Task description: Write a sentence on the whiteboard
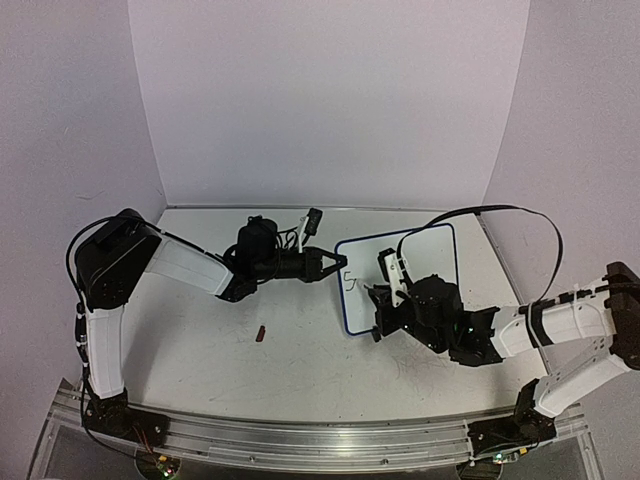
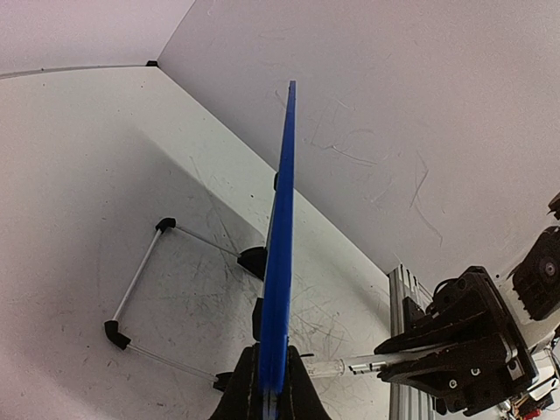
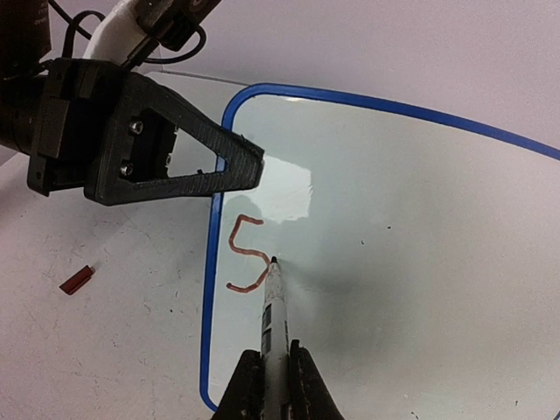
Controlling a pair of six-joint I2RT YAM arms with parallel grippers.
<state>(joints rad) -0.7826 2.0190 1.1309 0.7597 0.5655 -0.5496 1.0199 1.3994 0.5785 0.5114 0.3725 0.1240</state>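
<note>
Whiteboard (image 1: pixel 428 255) tilted on stand (image 2: pixel 140 275), long axis L-R, face twd right pincer (image 3: pixel 271 367).

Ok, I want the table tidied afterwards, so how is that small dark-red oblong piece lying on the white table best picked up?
Pinch the small dark-red oblong piece across its narrow width at mid-length, coming straight down from above. It lies flat on the white table, apart from the blue-framed whiteboard, so both long sides look free for the fingers.
</note>
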